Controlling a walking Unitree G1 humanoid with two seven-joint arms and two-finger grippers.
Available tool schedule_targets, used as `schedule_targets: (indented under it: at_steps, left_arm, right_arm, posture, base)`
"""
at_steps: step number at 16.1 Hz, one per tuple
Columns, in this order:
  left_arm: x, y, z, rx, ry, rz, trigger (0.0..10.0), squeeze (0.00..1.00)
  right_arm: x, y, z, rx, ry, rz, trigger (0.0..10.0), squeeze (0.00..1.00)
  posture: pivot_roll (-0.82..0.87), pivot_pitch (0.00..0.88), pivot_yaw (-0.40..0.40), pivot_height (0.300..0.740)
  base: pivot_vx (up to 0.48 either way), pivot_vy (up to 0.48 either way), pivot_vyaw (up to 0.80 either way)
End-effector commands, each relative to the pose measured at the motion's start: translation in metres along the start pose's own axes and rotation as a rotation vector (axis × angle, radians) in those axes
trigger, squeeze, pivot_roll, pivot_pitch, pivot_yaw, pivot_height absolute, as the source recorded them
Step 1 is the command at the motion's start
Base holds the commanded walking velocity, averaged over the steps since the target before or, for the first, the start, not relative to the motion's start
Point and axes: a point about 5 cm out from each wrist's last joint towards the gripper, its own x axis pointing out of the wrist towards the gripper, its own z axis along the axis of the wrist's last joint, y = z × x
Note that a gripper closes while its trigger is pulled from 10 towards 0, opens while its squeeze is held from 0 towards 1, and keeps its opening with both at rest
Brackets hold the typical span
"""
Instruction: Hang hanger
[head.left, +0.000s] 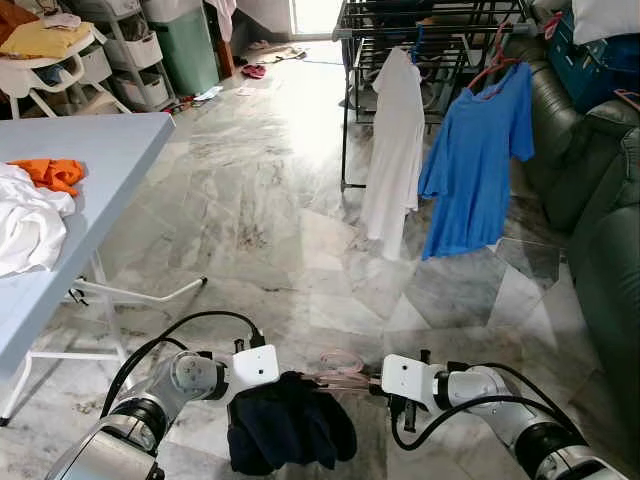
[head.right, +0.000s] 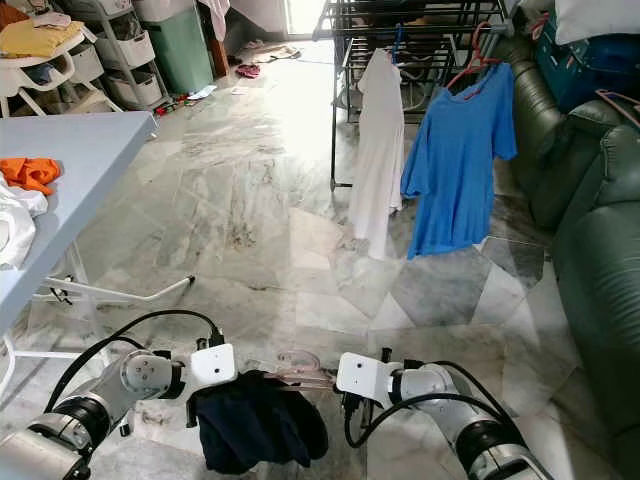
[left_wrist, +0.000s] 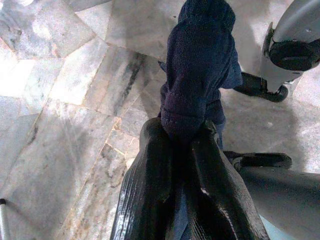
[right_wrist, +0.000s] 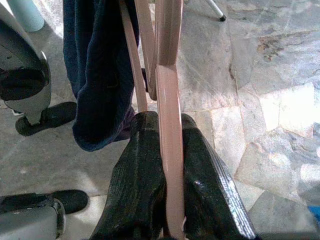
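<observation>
No readable labels from my seat. Bottom centre, my left gripper (left_wrist: 182, 145) pinches the dark garment (head.left: 290, 425); right gripper (right_wrist: 167, 130) clamps the pink hanger (right_wrist: 167, 75).

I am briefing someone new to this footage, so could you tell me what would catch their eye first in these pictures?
Low in front of the robot, the left gripper is shut on a dark navy garment, while the right gripper is shut on a pink hanger beside it. Further ahead, a blue T-shirt and a white shirt hang from a black drying rack over the marble floor.
</observation>
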Motion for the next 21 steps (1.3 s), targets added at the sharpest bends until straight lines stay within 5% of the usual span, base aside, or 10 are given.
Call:
schedule_targets:
  at_steps: [1, 2, 3, 4, 12, 17, 21]
  left_arm:
    - [-0.005, 0.002, -0.004, -0.024, -0.006, 0.027, 0.0, 0.00]
    - [-0.005, 0.001, -0.005, -0.025, -0.008, 0.031, 0.0, 0.00]
    - [-0.006, 0.001, -0.006, -0.019, -0.007, 0.046, 0.0, 0.00]
    - [-0.006, 0.002, -0.007, -0.020, -0.006, 0.058, 0.0, 0.00]
    - [-0.014, 0.005, -0.019, -0.033, 0.037, 0.160, 0.0, 0.00]
    - [-0.024, 0.015, -0.031, -0.183, 0.055, 0.319, 0.0, 0.00]
    - [-0.023, 0.013, -0.033, -0.201, 0.056, 0.334, 0.0, 0.00]
  right_arm:
    - [0.002, -0.009, 0.013, -0.034, -0.057, -0.018, 0.0, 0.00]
    - [0.000, -0.009, 0.013, -0.007, -0.064, 0.018, 1.7, 0.91]
    - [-0.001, -0.011, 0.014, 0.004, -0.068, 0.026, 7.2, 1.00]
    - [-0.002, -0.014, 0.013, -0.010, -0.055, 0.021, 10.0, 1.00]
    - [-0.036, -0.069, 0.026, -0.007, -0.073, -0.088, 10.0, 1.00]
    - [-0.064, -0.110, 0.043, -0.019, -0.144, -0.349, 10.0, 1.00]
    - [-0.070, -0.119, 0.047, 0.008, -0.194, -0.503, 10.0, 1.00]
  posture:
    - [-0.20, 0.000, 0.090, 0.740]
    - [-0.20, 0.000, 0.087, 0.740]
    - [-0.20, 0.000, 0.087, 0.740]
    - [-0.20, 0.000, 0.088, 0.740]
    - [-0.19, 0.000, 0.092, 0.740]
    - [-0.20, 0.000, 0.098, 0.740]
    - [-0.20, 0.000, 0.102, 0.740]
  base:
    - [0.000, 0.000, 0.00]
    - [0.000, 0.000, 0.00]
    - [0.000, 0.000, 0.00]
    - [0.000, 0.000, 0.00]
    - [0.000, 0.000, 0.00]
    - [0.000, 0.000, 0.00]
    - [0.000, 0.000, 0.00]
